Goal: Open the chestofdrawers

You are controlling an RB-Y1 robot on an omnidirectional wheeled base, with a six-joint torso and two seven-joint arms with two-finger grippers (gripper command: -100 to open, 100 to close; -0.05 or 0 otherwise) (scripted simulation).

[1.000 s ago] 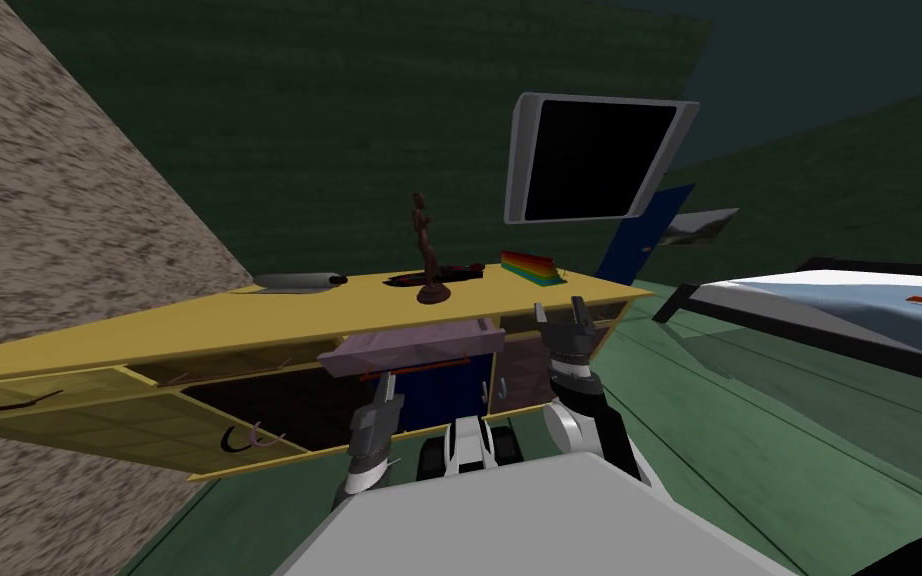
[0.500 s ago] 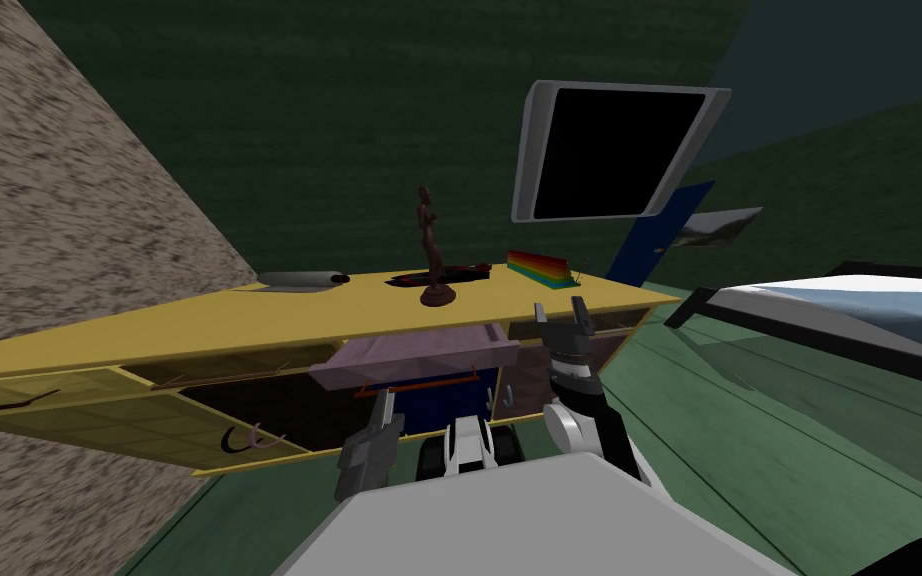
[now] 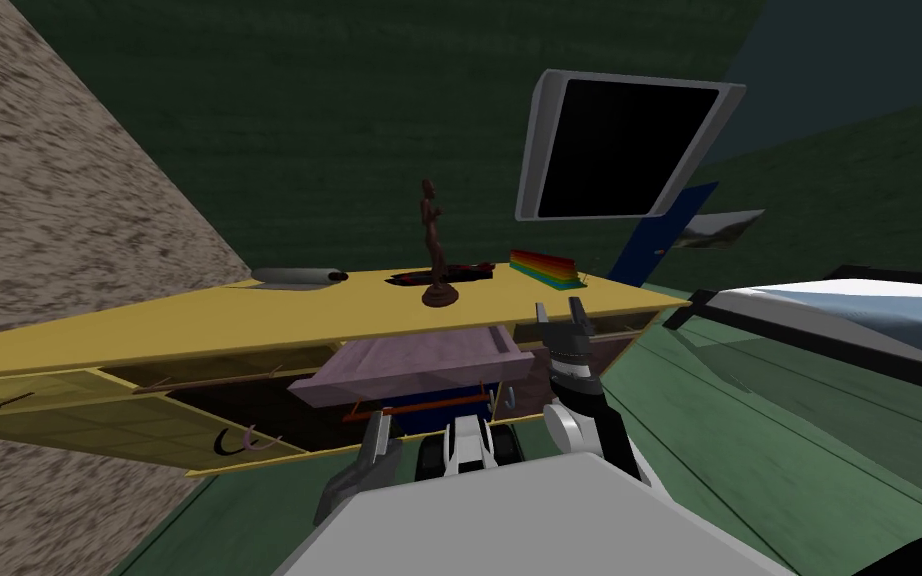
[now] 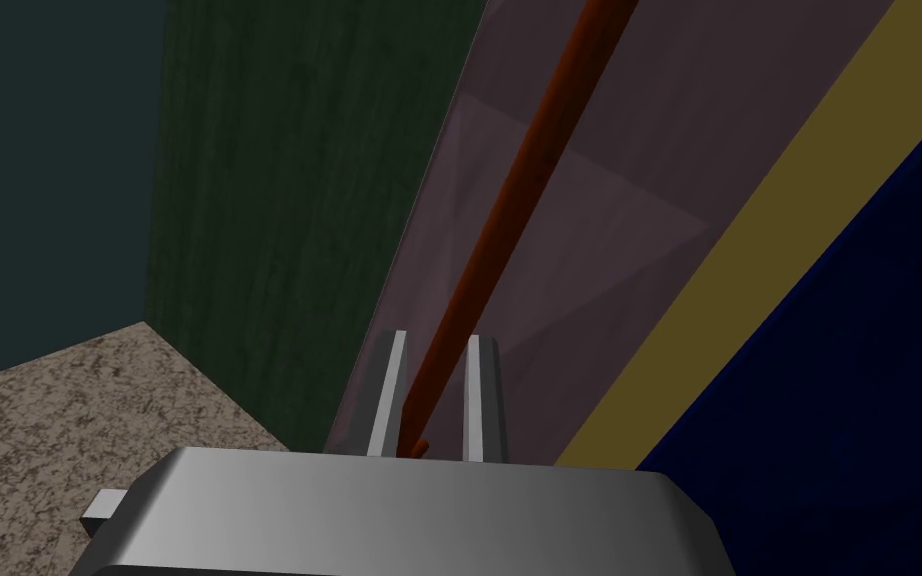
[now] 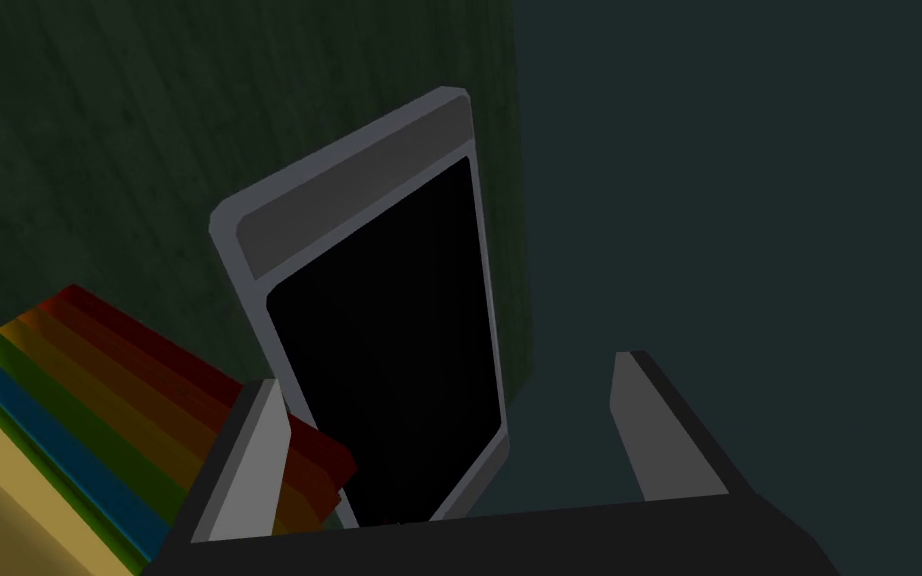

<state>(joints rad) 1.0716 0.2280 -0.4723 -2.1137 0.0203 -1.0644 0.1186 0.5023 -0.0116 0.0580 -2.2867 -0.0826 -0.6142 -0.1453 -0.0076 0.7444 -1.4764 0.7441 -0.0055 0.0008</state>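
A long yellow chest of drawers (image 3: 249, 320) stands against the dark green wall. Its mauve middle drawer (image 3: 419, 355) juts out toward me, with a thin red-orange bar handle (image 3: 419, 408) along its front. My left gripper (image 3: 377, 425) is at the left end of that bar. In the left wrist view its fingers (image 4: 436, 340) are shut on the handle (image 4: 519, 180), against the mauve drawer front (image 4: 589, 250). My right gripper (image 3: 562, 310) is raised at the chest's right front edge, open and holding nothing (image 5: 449, 370).
On the chest's top stand a dark statuette (image 3: 434, 245), a rainbow-coloured stack (image 3: 546, 268) and a grey roll (image 3: 294, 275). A grey-framed black screen (image 3: 629, 145) hangs above. A bed (image 3: 849, 310) lies to the right, a speckled wall (image 3: 49, 200) to the left.
The mauve drawer has slid further out toward me, and my left gripper has drawn back with the handle. My right arm has kept its place.
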